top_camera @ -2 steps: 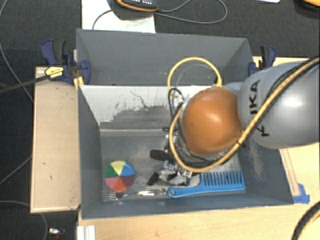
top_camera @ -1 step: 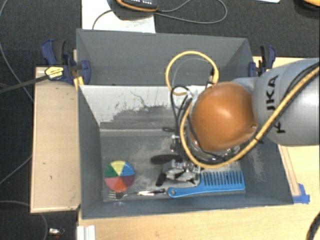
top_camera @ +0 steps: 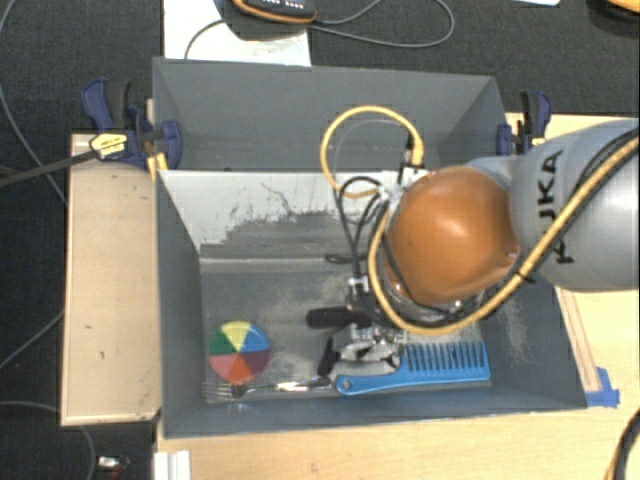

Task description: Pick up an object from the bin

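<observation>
One camera looks down into the grey bin (top_camera: 300, 118), arm (top_camera: 590, 208) entering from right.

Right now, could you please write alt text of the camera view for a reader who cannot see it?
A robot arm's gripper hangs low in a grey metal bin, close over a blue plastic comb lying along the near wall. A round multicoloured ball rests at the near left corner.

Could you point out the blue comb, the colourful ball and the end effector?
blue comb (top_camera: 445, 360): camera view, on its teeth.
colourful ball (top_camera: 240, 351): camera view, its middle.
end effector (top_camera: 357, 346): camera view, its metal tip.
</observation>
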